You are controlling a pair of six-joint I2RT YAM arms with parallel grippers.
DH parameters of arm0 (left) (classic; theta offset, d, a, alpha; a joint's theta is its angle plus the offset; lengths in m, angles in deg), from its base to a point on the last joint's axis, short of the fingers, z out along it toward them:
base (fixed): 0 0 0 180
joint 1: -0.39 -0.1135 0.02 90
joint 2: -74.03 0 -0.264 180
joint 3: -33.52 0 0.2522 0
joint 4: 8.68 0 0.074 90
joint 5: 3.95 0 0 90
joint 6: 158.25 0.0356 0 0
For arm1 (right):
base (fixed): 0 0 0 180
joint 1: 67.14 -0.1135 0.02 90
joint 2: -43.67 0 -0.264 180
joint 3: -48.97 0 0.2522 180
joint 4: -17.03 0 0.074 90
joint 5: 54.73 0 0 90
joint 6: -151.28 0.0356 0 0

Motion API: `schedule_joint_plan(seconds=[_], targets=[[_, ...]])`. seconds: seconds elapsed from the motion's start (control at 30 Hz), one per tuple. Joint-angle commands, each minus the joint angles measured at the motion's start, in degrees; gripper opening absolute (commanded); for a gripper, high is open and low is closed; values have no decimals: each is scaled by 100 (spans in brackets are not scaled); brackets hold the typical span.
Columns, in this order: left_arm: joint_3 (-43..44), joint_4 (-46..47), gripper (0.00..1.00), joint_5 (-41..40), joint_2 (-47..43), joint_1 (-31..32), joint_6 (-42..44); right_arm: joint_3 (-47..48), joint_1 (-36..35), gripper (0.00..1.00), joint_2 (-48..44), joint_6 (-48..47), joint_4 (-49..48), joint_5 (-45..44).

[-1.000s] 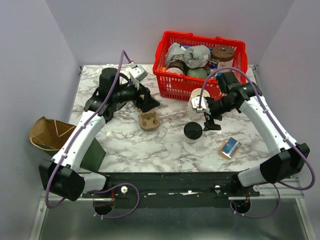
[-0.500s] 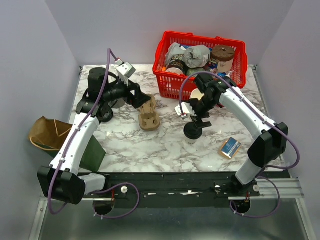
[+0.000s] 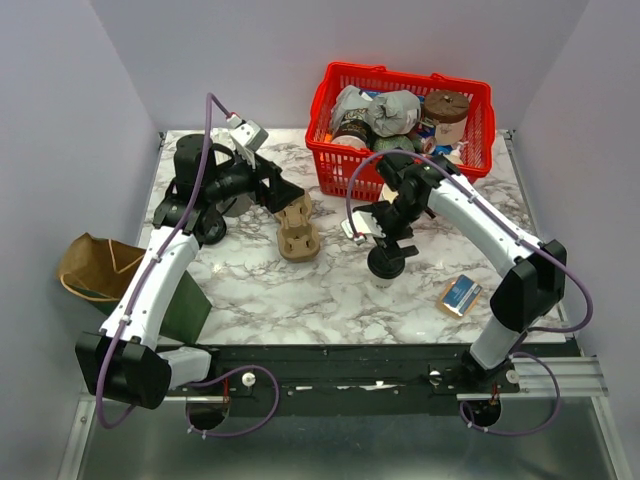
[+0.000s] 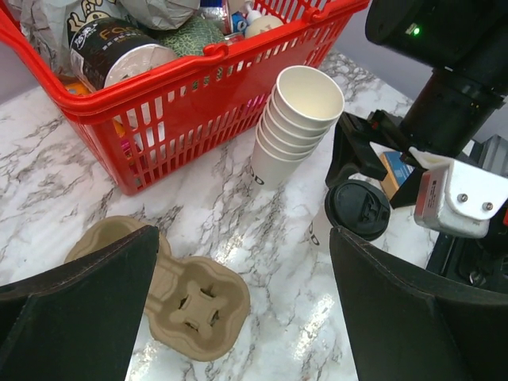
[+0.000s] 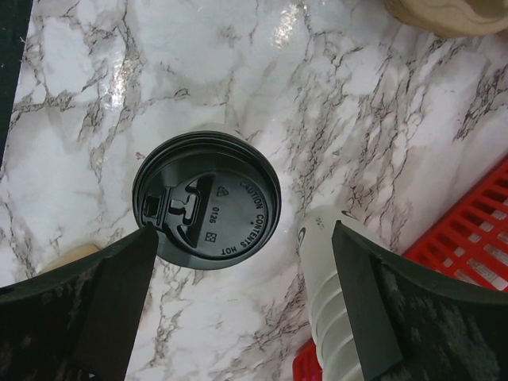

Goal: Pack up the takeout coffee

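My right pincer (image 5: 242, 236) hangs spread wide with 1 finger on either side of the takeout coffee cup (image 5: 208, 200), gripping nothing. My right wrist camera looks straight down on the cup's black lid, close enough to show the raised lettering and the sip tab. From that angle I cannot tell how far above the lid my fingers sit.

The overhead camera shows the cup standing on the marble table (image 3: 300, 290), on the near side of the red basket (image 3: 480, 112), with my pincer just over it.

The stack of white paper cups (image 4: 298, 119) is clearest from my left wrist. It is upright, just beside the basket's near wall and close to the coffee cup. From overhead my right arm hides most of it.

My left pincer (image 4: 242, 266) is also open and empty, poised over the cardboard cup carrier (image 4: 178, 295). The left wrist view shows 1 slit socket of the carrier, with the other end partly behind a finger. Overhead, the carrier lies flat to the left of the coffee cup and apart from it.

Only the overhead view takes in the brown paper bag (image 3: 90, 268) beyond the table's left edge.
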Motion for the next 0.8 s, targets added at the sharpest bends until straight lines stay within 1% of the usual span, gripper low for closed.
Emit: schedule_joint_plan(seconds=[0.0, 0.77], targets=[[-81, 276, 96, 187, 19, -69, -250, -132, -49, 100, 128, 101, 632, -177], [-204, 522, 96, 266, 124, -69, -531, -413, -146, 100, 242, 409, 861, -168]])
